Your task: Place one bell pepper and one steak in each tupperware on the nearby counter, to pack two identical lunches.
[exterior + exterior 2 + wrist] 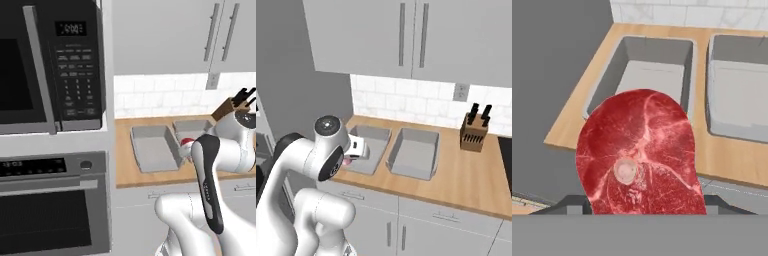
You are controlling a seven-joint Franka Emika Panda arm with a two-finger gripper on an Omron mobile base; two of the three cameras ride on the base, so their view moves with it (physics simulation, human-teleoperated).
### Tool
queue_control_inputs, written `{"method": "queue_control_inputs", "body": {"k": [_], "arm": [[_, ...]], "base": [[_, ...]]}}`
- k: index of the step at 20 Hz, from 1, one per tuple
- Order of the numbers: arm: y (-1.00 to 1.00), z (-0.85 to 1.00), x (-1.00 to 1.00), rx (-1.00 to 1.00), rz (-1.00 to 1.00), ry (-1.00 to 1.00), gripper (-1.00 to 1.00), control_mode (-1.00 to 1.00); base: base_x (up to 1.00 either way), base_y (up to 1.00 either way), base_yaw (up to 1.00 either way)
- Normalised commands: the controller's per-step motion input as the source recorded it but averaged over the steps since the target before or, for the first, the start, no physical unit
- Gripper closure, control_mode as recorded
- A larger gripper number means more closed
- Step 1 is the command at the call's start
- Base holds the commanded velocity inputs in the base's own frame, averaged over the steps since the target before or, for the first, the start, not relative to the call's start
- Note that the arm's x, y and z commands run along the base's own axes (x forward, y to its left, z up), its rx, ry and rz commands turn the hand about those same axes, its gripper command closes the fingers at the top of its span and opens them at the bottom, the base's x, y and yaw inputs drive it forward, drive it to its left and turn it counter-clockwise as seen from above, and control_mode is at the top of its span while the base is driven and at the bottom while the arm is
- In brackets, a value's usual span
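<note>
A flat raw steak [643, 155], marbled red with a small round bone, fills the middle of the hand view, and my gripper [644, 205] is shut on it; the meat hides the fingertips. It hangs above the counter's [732, 155] front edge, in front of the left tupperware [647, 75]. The right tupperware [737, 95] lies beside it, and both trays look bare inside. In the left base view a bit of the steak [187, 142] peeks out behind my arm, between the two trays [152, 150] [192, 125]. The bell peppers are out of view.
A knife block [474, 132] stands on the counter [471, 170] to the right of the trays [371, 142] [416, 152]. A microwave [50, 65] and a wall oven [50, 200] form a tall column left of the counter. Wall cabinets hang above.
</note>
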Motion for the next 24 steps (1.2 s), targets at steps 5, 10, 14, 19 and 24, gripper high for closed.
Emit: {"method": "queue_control_inputs", "body": {"k": [5, 10, 14, 19, 24], "arm": [[0.0, 0.0, 0.0, 0.0, 0.0, 0.0, 1.0, 1.0], [-0.03, -0.04, 0.19, 0.0, 0.02, 0.0, 1.0, -1.0], [-0.09, -0.3, 0.94, 0.0, 0.04, 0.0, 1.0, -1.0], [-0.4, -0.24, 0.93, 0.0, 0.02, 0.06, 1.0, -1.0], [-0.63, -0.24, 0.67, 0.0, 0.03, 0.16, 1.0, -1.0]], "base": [[0.62, -0.96, 0.14], [0.66, -0.34, 0.09], [0.0, 0.0, 0.0], [0.0, 0.0, 0.0], [0.0, 0.0, 0.0]]}}
